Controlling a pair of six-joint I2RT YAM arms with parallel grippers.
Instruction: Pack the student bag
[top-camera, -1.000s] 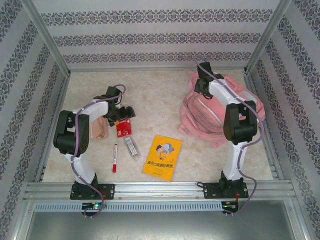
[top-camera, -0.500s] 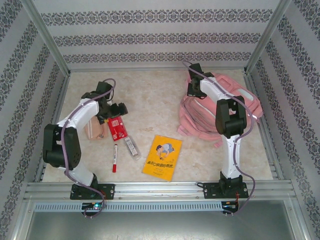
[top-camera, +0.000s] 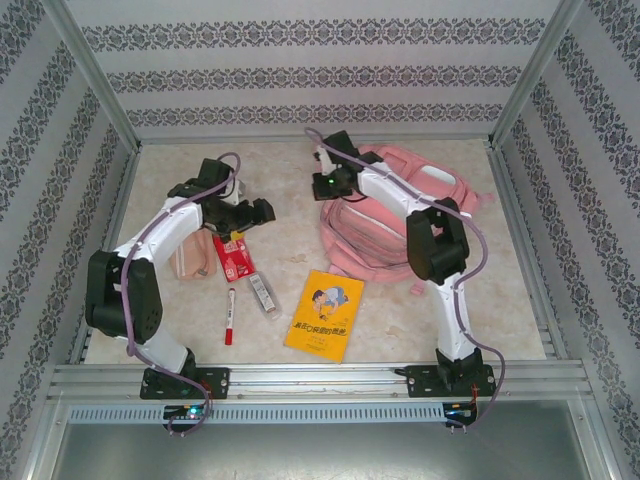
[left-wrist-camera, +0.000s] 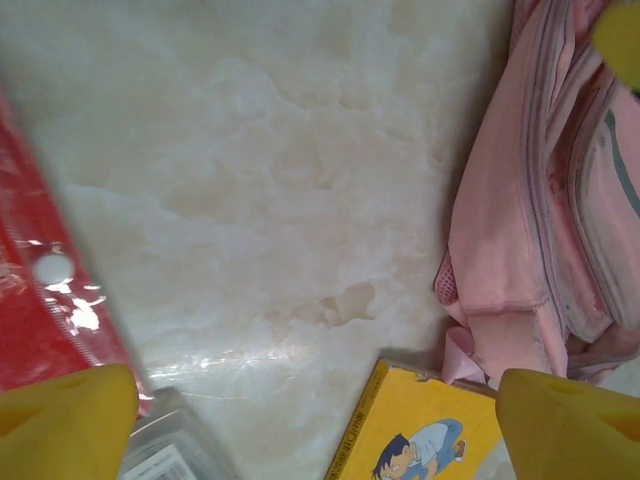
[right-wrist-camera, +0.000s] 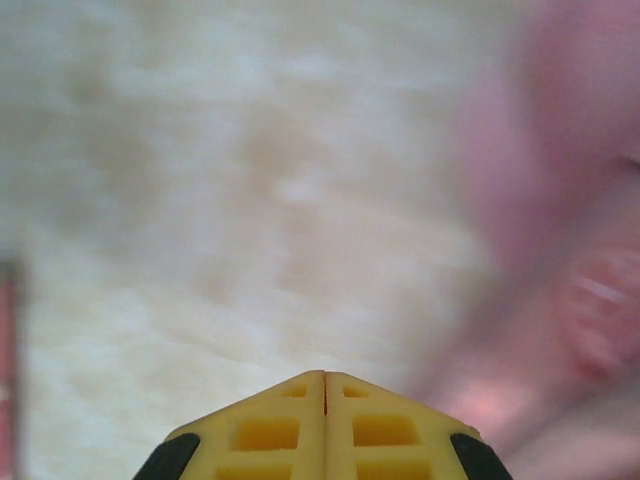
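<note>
The student bag (top-camera: 410, 215), a big soft pink backpack, lies at the right of the table and also appears in the left wrist view (left-wrist-camera: 540, 200). My right gripper (top-camera: 325, 184) is at the bag's left edge; its yellow tips (right-wrist-camera: 324, 376) are pressed together, and the bag's edge is drawn out toward it, but nothing shows between the tips. My left gripper (top-camera: 255, 212) hangs open over bare table, fingers (left-wrist-camera: 70, 420) wide apart with nothing between them, with a red pouch (top-camera: 233, 257) to one side and a yellow book (top-camera: 324, 314) to the other.
A peach-pink pencil pouch (top-camera: 190, 255) lies under the left arm. A red-capped marker (top-camera: 230, 316) and a clear case (top-camera: 263, 295) lie in front of the red pouch (left-wrist-camera: 40, 300). The book's corner (left-wrist-camera: 430, 430) nearly touches the bag. Patterned walls enclose the table.
My right gripper has swept left and the student bag has slid left with it. My left gripper has let go of the red pouch, opened, and moved right.
</note>
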